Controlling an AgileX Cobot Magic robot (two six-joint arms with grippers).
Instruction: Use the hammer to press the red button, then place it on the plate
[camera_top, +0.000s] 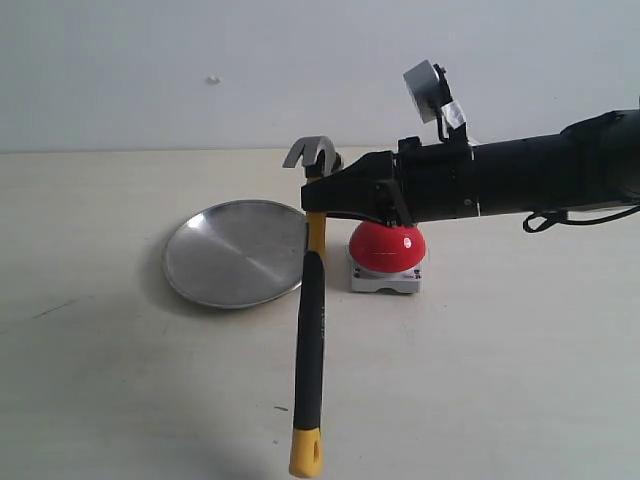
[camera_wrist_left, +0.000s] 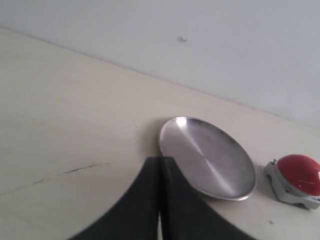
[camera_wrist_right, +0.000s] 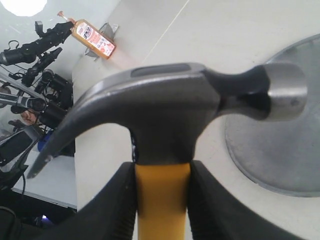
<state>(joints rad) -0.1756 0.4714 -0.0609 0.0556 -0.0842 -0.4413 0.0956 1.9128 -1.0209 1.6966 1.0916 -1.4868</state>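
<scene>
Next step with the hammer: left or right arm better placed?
Right. The right claw grips the hammer just under its head, between the plate and the red button. The left claw is shut and empty.

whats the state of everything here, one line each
hammer: gripped just below its head, head up, handle hanging down
red button: on the table, hammer not touching it
plate: flat on the table, nothing on it
right gripper: jaws shut on the hammer
left gripper: jaws shut, holding nothing
</scene>
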